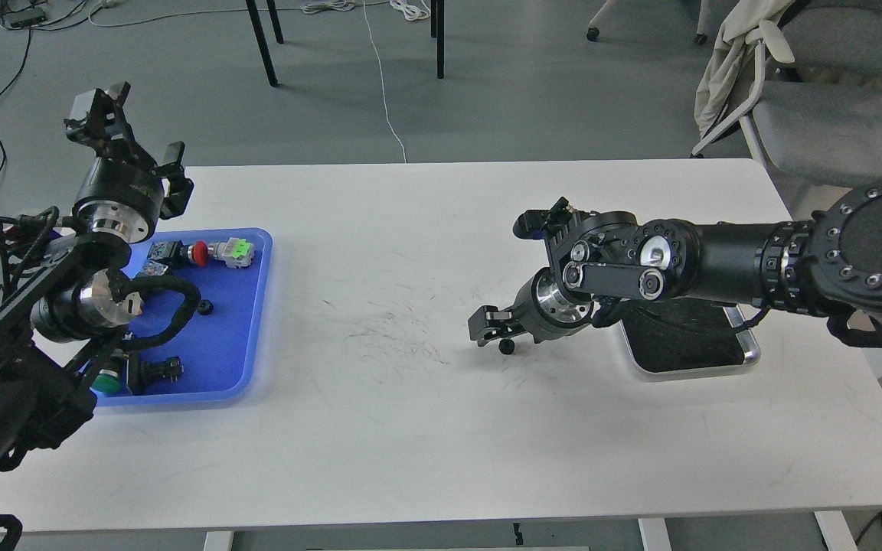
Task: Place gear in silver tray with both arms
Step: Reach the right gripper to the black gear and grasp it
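A white rectangular surface point(426, 428) fills most of the head view, its middle marked with faint dark scuffs. Behind its far edge lies a grey floor with black furniture legs point(261, 42), a white cable point(383, 84) running toward the surface, and loose black wiring at the far left. Beyond the far right corner stands a grey office chair point(831, 115) with a pale garment point(732, 53) draped over it.

Near the left edge sits a blue tray point(246, 337) holding small parts: a red-capped button switch point(197, 254), a green-and-grey connector point(234, 251), a small black gear point(205, 308) and a green-capped button point(108, 381). The left tool point(131, 122) is raised above the tray's far corner, fingers spread and pointing level toward the far side, holding nothing.

Near the right edge lies the silver tray point(743, 360), partly hidden by the right arm point(717, 256). The right tool point(491, 325) hangs low over the surface, just left of the silver tray, with a small black gear point(507, 347) at its fingertips; whether the fingers pinch it I cannot tell.
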`<move>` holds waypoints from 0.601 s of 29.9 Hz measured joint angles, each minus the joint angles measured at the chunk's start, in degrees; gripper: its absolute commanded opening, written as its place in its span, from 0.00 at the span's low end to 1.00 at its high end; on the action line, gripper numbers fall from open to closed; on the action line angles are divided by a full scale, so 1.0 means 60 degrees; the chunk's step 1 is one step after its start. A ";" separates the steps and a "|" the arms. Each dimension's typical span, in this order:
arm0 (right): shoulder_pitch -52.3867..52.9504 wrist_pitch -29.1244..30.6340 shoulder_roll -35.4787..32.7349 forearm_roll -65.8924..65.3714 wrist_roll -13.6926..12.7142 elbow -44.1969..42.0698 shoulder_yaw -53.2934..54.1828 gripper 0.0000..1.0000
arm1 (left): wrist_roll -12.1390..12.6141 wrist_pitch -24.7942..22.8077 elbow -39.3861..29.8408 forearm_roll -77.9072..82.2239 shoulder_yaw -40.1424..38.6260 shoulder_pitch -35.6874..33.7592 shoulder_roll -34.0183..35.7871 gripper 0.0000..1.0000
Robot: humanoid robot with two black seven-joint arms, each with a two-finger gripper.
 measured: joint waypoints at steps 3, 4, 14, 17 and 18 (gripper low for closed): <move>-0.0011 0.0007 0.0000 -0.0048 -0.0012 0.0012 -0.0009 0.84 | 0.0000 0.0001 -0.0013 0.0000 0.0000 0.0000 -0.0001 0.98; -0.0016 0.0007 0.0000 -0.0065 -0.0014 0.0014 -0.0011 0.84 | 0.0000 0.0001 -0.0015 0.0000 0.0000 0.0000 -0.0002 0.98; -0.0190 0.0007 0.0000 -0.0111 -0.0030 0.0008 -0.0021 0.75 | 0.0000 0.0009 -0.0017 0.0000 -0.0012 -0.0001 -0.0023 0.98; -0.0199 0.0006 -0.0002 -0.0115 -0.0037 0.0001 -0.0028 0.57 | 0.0000 0.0009 -0.0017 0.0000 -0.0013 -0.0002 -0.0040 0.98; -0.0199 0.0006 -0.0002 -0.0116 -0.0063 -0.0001 -0.0028 0.54 | 0.0000 0.0009 -0.0017 0.0000 -0.0013 -0.0002 -0.0044 0.98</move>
